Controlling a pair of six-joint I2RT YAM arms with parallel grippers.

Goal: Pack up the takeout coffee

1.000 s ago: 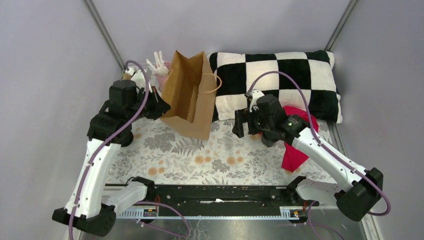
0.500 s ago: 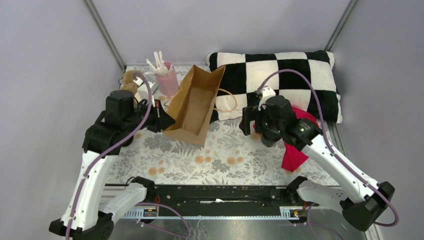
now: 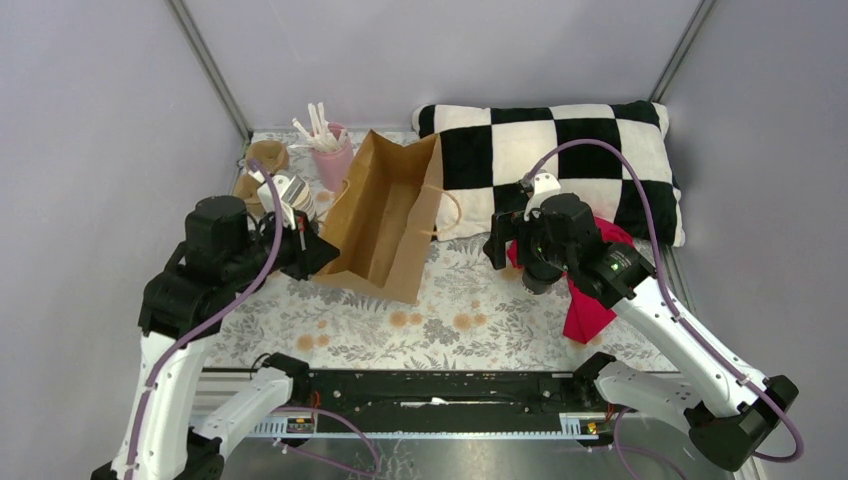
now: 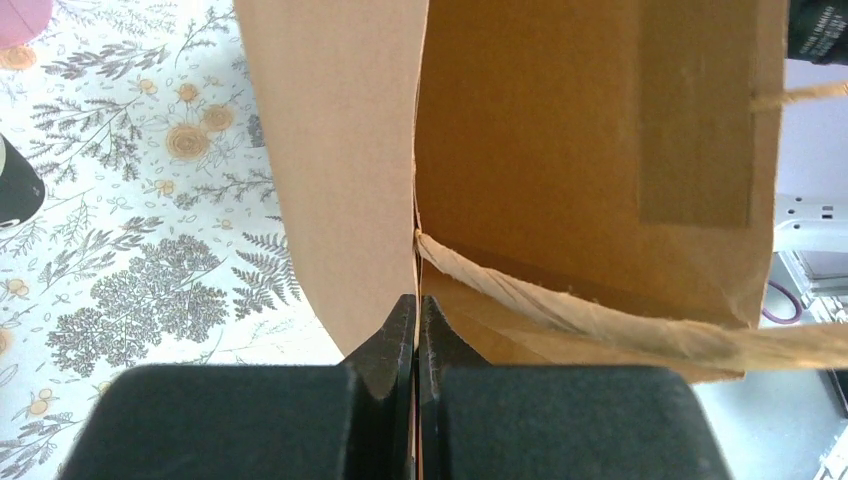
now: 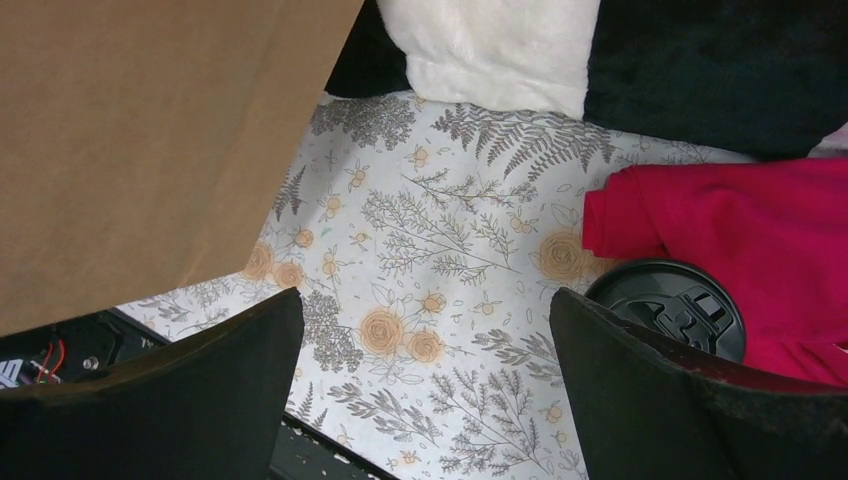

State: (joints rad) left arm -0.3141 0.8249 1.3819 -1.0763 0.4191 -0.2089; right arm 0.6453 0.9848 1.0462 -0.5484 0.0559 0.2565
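Status: takeout coffee (image 5: 665,305) was not yet packed.
Left gripper (image 4: 415,308) pinched the paper bag (image 4: 340,150) wall; right gripper (image 5: 425,315) (jaws spread) hovered near it.

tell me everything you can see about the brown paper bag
The brown paper bag is plain kraft paper with twisted paper cord handles; a reinforcing patch shows inside its wall. It hangs open above the floral tablecloth, tilted, mouth toward the overhead camera, and nothing shows inside. The left claw is shut on its near left rim, holding it. Its far corner overlaps the checkered pillow in view; contact cannot be told.
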